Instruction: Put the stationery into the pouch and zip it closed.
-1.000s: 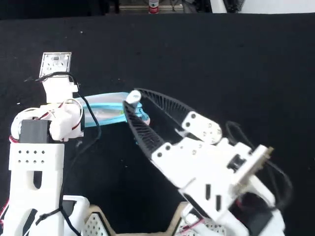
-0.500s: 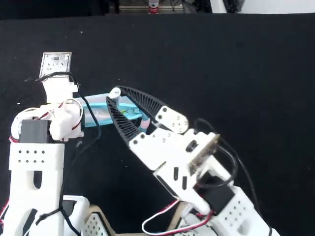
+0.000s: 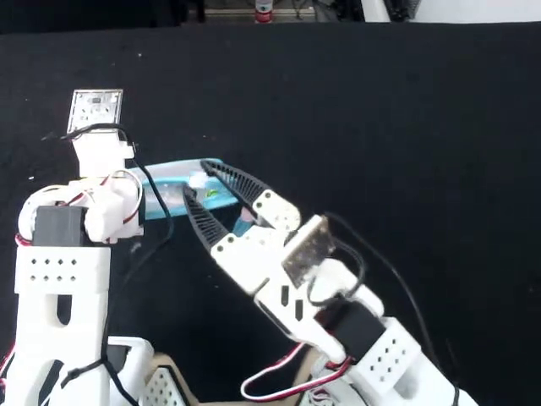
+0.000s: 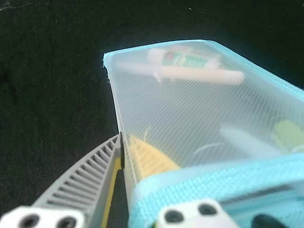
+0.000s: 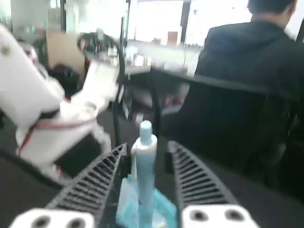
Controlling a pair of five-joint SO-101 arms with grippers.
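A light blue see-through pouch (image 3: 179, 196) lies left of the table's middle. My left gripper (image 4: 124, 156) is shut on its near edge. Through its side show a white stick (image 4: 199, 73), a small green-labelled tube (image 4: 185, 58) and a yellow shape (image 4: 147, 159). My right gripper (image 3: 193, 181) is opening around a white and light blue pen (image 3: 199, 179), and its black fingers reach over the pouch's right end. The pen's white tip sits over the pouch. In the right wrist view the pen (image 5: 144, 175) stands between the fingers (image 5: 109, 175), with the pouch (image 5: 124, 205) under it.
The table (image 3: 380, 127) is covered in black cloth. A small white square plate is mounted on the left arm. A bottle (image 3: 264, 10) stands at the far edge. The left arm's white body (image 5: 47, 118) is close beside the right gripper.
The right arm has swung left with the pen, so the pen's tip went from the pouch's right end to over the pouch. The left arm and pouch stayed put.
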